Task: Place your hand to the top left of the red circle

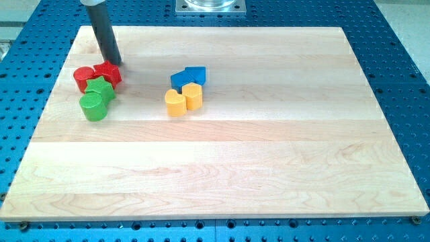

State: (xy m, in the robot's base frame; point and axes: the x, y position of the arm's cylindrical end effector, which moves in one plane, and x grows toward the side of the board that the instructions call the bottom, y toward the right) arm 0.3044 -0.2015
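Observation:
The red circle (pixel 83 77) lies on the wooden board (pixel 222 134) at the view's upper left, touching a red star-like block (pixel 108 72) on its right. My tip (pixel 115 62) is the lower end of the dark rod and stands just above the red star block, to the upper right of the red circle. A green star-like block (pixel 100 87) and a green cylinder (pixel 93 105) sit just below the red pair.
A blue block pair (pixel 189 76) and two yellow blocks, a heart (pixel 175 103) and a hexagon-like one (pixel 193 95), cluster near the board's middle. A blue perforated table (pixel 396 60) surrounds the board. A metal mount (pixel 209 6) sits at the view's top.

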